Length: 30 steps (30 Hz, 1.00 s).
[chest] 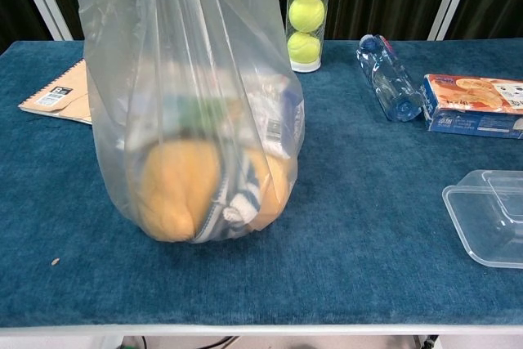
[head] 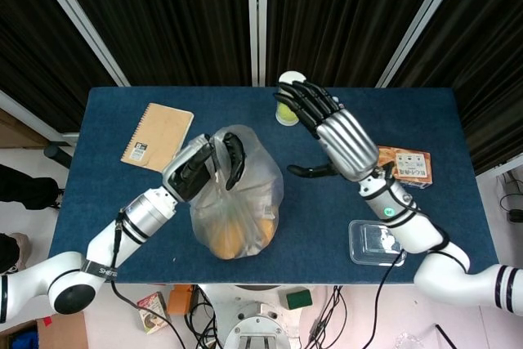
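A clear plastic bag point(head: 239, 210) hangs above the blue table point(head: 106, 202), with orange-yellow rounded items point(chest: 176, 194), a striped cloth and small packets inside. My left hand point(head: 206, 166) grips the gathered top of the bag from the left. My right hand point(head: 335, 132) hovers to the right of the bag with its fingers spread, holding nothing and apart from the plastic. The chest view shows the bag point(chest: 196, 104) close up, filling the left half; neither hand appears there.
A tube of tennis balls point(chest: 308, 22) stands at the back, with a water bottle point(chest: 388, 79) lying to its right. An orange box point(head: 406, 165) and a clear plastic container point(head: 376, 243) are on the right. A brown notebook point(head: 157, 136) lies at the left.
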Available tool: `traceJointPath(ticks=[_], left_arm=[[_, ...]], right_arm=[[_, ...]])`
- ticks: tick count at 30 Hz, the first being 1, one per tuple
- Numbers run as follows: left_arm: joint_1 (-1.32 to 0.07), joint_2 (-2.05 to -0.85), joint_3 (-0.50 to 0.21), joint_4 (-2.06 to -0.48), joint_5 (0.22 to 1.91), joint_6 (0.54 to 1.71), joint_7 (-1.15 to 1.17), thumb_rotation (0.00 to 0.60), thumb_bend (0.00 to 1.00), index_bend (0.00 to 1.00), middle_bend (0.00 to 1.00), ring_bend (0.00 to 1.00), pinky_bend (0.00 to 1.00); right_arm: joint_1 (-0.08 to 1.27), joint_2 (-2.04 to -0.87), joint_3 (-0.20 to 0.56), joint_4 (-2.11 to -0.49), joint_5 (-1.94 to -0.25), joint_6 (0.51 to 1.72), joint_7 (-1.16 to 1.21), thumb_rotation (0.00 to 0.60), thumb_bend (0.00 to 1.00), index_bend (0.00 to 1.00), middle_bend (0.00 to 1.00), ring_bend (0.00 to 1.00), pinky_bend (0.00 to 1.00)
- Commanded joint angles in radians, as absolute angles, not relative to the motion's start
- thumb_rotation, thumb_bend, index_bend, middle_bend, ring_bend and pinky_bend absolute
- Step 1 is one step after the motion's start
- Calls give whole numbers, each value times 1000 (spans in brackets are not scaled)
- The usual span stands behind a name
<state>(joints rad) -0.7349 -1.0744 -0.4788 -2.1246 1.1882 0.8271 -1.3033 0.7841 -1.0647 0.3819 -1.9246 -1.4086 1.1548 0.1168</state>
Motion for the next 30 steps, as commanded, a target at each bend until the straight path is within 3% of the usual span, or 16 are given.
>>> traceJointPath(ticks=[1,4,13,24,30], left_arm=[[-746,-1084,-490,-2125,1168,829,-1273,176,0,490,624,567,710],[-761,-1089,-506,-2121,1149,824,-1245,127,0,428,544,499,655],[-836,-1064,-593,-2101,1059,767,-1176,121,0,287,360,352,516],[-981,-969,-735,-2112,810,771,-968,111,0,272,333,323,472],[-1074,-913,-770,-2074,614,781,-848,105,0,266,326,321,472]], right_arm=[[707,-1002,368,-1956,-1478,1247,162,600,0,0,0,0,0],[644,-962,353,-1962,-1524,1324,191,600,0,0,0,0,0],[425,-869,242,-1938,-1699,1567,336,600,0,0,0,0,0],[288,-861,152,-1873,-1839,1745,457,600,0,0,0,0,0],[263,-861,122,-1884,-1931,1788,463,600,0,0,0,0,0]])
